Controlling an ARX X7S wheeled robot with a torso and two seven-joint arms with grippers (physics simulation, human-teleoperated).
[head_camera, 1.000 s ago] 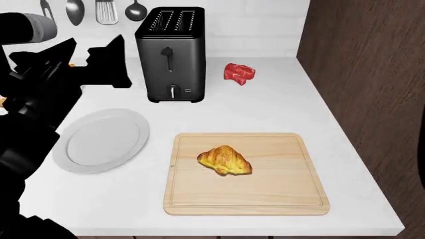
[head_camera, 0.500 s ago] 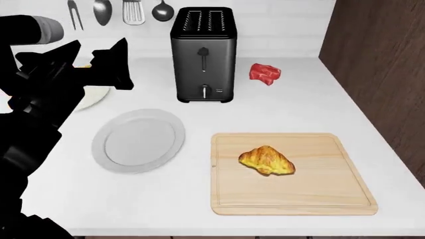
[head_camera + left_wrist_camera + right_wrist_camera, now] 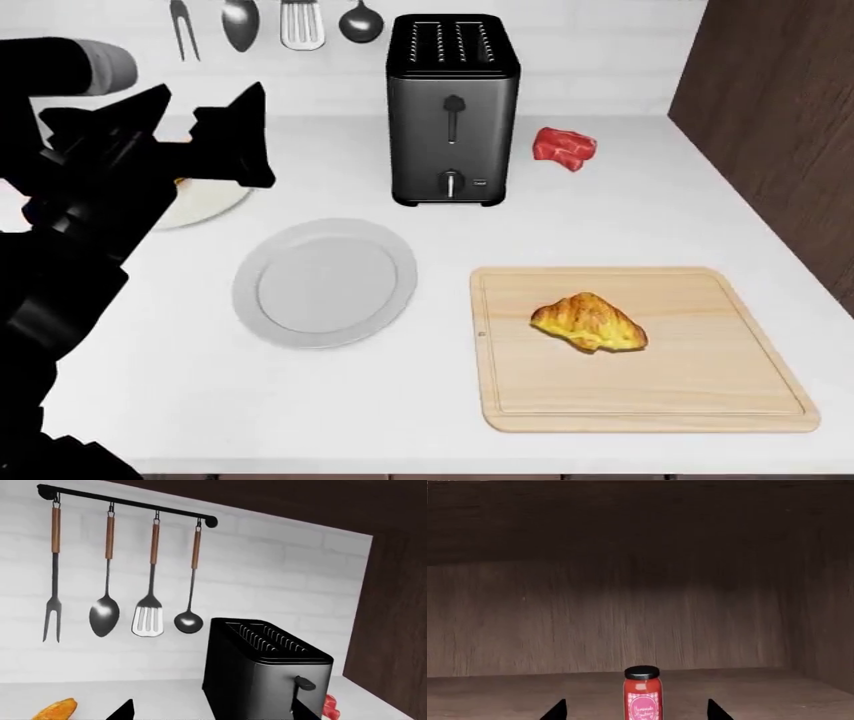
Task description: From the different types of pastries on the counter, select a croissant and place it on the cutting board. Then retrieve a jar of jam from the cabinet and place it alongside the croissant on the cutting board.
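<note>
The croissant [image 3: 589, 321] already lies on the cutting board [image 3: 747, 400], a little left of the board's middle, so the step in hand is fetching the jar of jam [image 3: 642, 692]. In the right wrist view the jar stands upright on the cabinet shelf [image 3: 774, 690], red with a black lid and a pink label, centred between the two dark fingertips of the right end effector [image 3: 637, 711]. The tips sit well apart on either side of the jar, so that end effector is open and not yet around it.

To do this well, the arm should probably go straight in, keeping the jar centred, until the fingers flank the glass body below the lid. Closing on the lid alone could tip the jar. It should then lift slightly before backing out, so the base clears the shelf.

The left end effector [image 3: 200, 135] hangs open and empty over the far left of the worktop [image 3: 627, 220], near the toaster [image 3: 451, 110]. Keeping it there leaves room at the board. The free space right of the croissant looks the best spot for the jar.
</note>
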